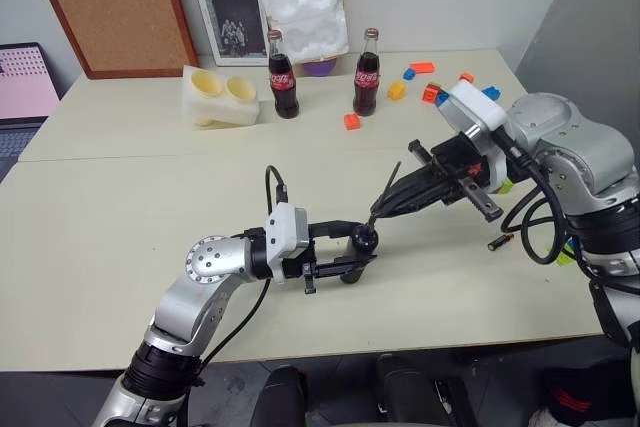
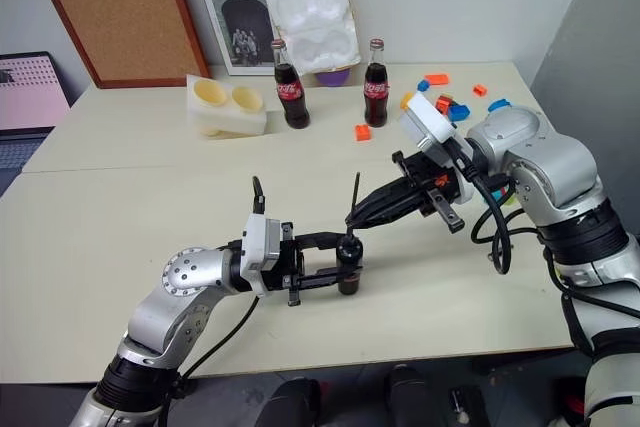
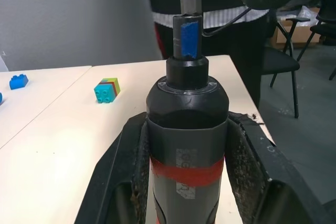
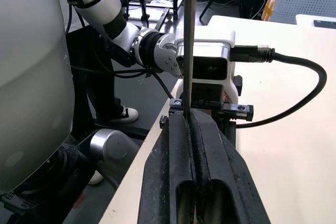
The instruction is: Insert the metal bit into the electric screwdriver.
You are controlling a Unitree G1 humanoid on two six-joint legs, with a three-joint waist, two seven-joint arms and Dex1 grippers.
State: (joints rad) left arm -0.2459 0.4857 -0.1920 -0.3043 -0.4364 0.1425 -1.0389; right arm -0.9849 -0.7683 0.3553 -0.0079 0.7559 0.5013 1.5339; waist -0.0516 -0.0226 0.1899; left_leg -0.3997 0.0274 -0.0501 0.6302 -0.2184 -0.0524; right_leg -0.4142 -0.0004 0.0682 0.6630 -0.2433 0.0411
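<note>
My left tool [image 1: 345, 252] reaches level toward frame centre, clamped on the electric screwdriver [image 3: 186, 145], blue tip facing the other arm. My right tool [image 1: 385, 209] slants down from the right of the frame, pinched tight on the metal bit [image 1: 388, 185], whose lower end meets the screwdriver's tip. At the top of the frame, two cola bottles [image 1: 282, 75] stand on the surface [image 1: 120, 217] beside a foam tray [image 1: 220, 95] with two empty yellow cups.
</note>
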